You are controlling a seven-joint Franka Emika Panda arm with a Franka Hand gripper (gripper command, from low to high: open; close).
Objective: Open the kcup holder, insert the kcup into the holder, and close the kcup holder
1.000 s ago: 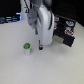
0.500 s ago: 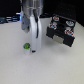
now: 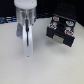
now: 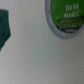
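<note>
The kcup [image 4: 65, 17] fills a corner of the wrist view, with a round green printed top and a pale rim. It lies on the white table [image 3: 50, 62]. In the exterior view the pod is hidden behind my gripper [image 3: 27, 52], which hangs low over the table at the exterior view's left. The blur hides how its white fingers [image 3: 25, 42] stand. The kcup holder [image 3: 62, 30] is a dark boxy unit at the exterior view's right, apart from the gripper. Colourful pods show in its slots.
A dark green blurred shape [image 4: 5, 27] sits at one edge of the wrist view; I cannot tell what it is. Dark background lies beyond the table's far edge [image 3: 45, 15].
The gripper has come down toward the table over the spot where the green pod showed, and now covers it in the exterior view.
</note>
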